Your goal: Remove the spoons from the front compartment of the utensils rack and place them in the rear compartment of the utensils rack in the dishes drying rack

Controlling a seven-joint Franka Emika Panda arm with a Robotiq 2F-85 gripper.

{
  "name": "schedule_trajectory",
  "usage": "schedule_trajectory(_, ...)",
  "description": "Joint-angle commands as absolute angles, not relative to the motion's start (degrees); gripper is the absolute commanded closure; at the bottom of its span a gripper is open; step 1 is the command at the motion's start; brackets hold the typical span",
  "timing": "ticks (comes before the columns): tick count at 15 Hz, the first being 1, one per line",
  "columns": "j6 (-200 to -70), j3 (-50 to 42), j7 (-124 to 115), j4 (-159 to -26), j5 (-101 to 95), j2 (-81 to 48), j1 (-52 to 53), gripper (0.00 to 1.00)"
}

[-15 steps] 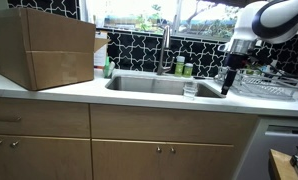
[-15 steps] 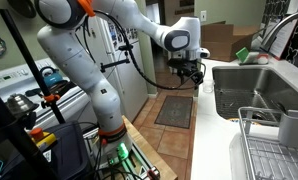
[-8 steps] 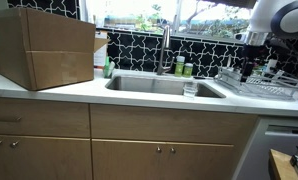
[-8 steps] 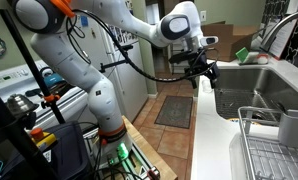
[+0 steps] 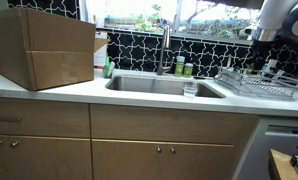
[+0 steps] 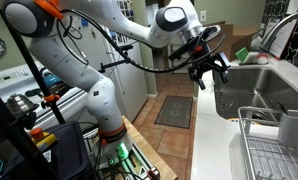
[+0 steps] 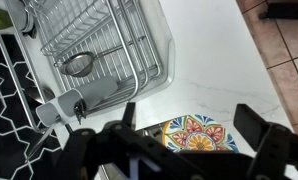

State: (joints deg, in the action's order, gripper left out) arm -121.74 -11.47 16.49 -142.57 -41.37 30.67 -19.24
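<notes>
In the wrist view the silver wire dishes drying rack lies at upper left on the white counter. A grey utensils holder hangs at its near corner with thin handles sticking out; I cannot tell its compartments or the spoons apart. A round metal strainer lies inside the rack. My gripper is open and empty, high above the counter beside the rack, over a colourful patterned plate. In an exterior view the gripper hangs open above the sink's edge, and the rack is at lower right.
The steel sink basin and faucet sit mid-counter. A large cardboard box stands on the counter. Bottles line the black patterned backsplash. The rack is at the counter's end. Tiled floor lies beyond the counter edge.
The arm has risen and swung from over the sink's edge toward the drying rack. The gripper has turned, with its fingers spread.
</notes>
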Motion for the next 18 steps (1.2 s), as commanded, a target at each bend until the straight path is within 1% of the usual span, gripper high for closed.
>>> schedule_trajectory(1,-121.07,-12.73,15.93,-142.40,-42.10,30.83,-17.54,0.00)
schedule_trajectory(4,-125.95,-16.38,16.41,-142.11,-44.77,30.05,-19.36,0.00)
schedule_trajectory(9,-137.80,-25.29,25.86,-141.01,-44.50,28.48,-19.06,0.00)
schedule_trajectory(12,-138.97,-29.12,33.38,-138.21,-40.52,25.57,-17.94,0.00)
schedule_trajectory(18,-138.55,-31.70,43.95,-131.70,-34.05,18.01,-18.59,0.00)
